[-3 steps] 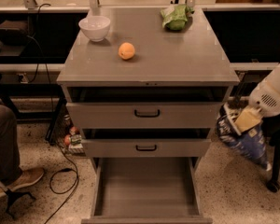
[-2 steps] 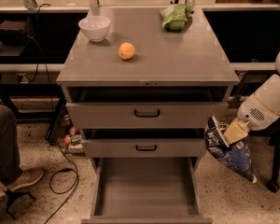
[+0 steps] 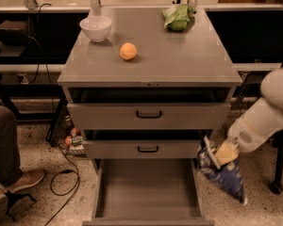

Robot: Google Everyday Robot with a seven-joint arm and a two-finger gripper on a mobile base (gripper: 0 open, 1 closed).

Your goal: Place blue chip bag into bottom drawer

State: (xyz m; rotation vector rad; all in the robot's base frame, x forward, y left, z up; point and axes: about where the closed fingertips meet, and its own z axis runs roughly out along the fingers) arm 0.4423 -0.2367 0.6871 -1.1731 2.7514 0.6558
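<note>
The blue chip bag (image 3: 220, 173) hangs from my gripper (image 3: 219, 155) at the right of the cabinet, just outside the right wall of the bottom drawer (image 3: 147, 188). The gripper is shut on the bag's top edge, and the bag droops down and to the right toward the floor. The bottom drawer is pulled wide open and shows a plain grey inside with nothing in it. The bag is level with the middle drawer's front (image 3: 146, 149) and beside it, not over the drawer opening.
On the cabinet top (image 3: 179, 55) sit a white bowl (image 3: 95, 28), an orange (image 3: 128, 51) and a green bag (image 3: 178, 17). The top drawer (image 3: 148, 114) is slightly open. A person's leg and shoe (image 3: 9, 173) and cables are on the floor at left.
My arm has swung down and to the left, carrying the blue chip bag from beside the top drawer's right end to just beside the bottom drawer.
</note>
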